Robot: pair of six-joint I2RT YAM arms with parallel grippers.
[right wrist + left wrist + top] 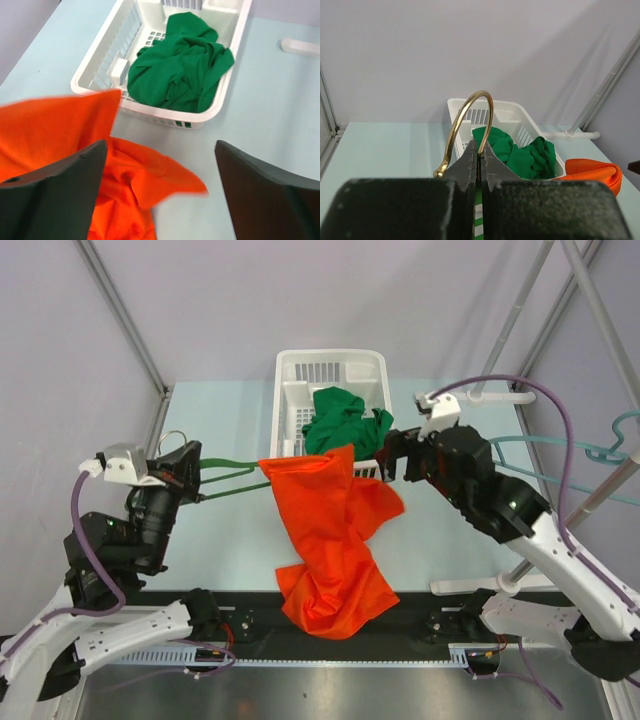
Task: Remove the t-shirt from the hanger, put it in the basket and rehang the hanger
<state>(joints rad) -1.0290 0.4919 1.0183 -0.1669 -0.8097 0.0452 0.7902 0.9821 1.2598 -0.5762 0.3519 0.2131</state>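
An orange t-shirt hangs from a green hanger, and its lower part lies bunched on the table. My left gripper is shut on the hanger at the base of its brass hook. In the left wrist view the left gripper pinches the hook's stem, and the shirt shows at the right. My right gripper is open and empty, just right of the shirt's top. In the right wrist view the right gripper has its jaws wide apart above the shirt.
A white basket holding a green garment stands behind the shirt; it also shows in the right wrist view. A teal hanger hangs on a rack at the right. A white rail lies at the back right.
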